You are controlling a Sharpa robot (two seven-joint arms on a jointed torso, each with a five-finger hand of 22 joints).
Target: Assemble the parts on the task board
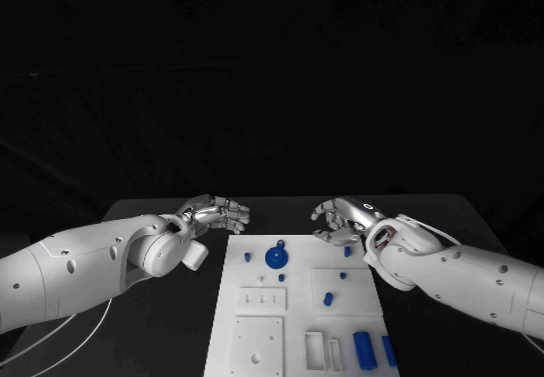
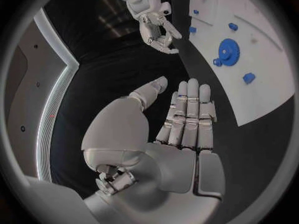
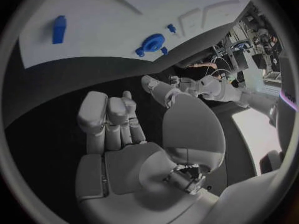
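**Above the board's far edge, both hands empty**

On the black counter (image 1: 159,345) you see the white task board (image 1: 297,314) with its blue parts: a gear (image 1: 276,256) near the far end, two cylinders (image 1: 364,349) at the near right. Your left robot hand (image 1: 218,212) and right robot hand (image 1: 343,220) hover beyond it, fingers loosely spread, holding nothing.

We see a black table (image 1: 159,314) carrying 1 white task board (image 1: 297,330) at its middle, reaching from mid-table to the near edge.
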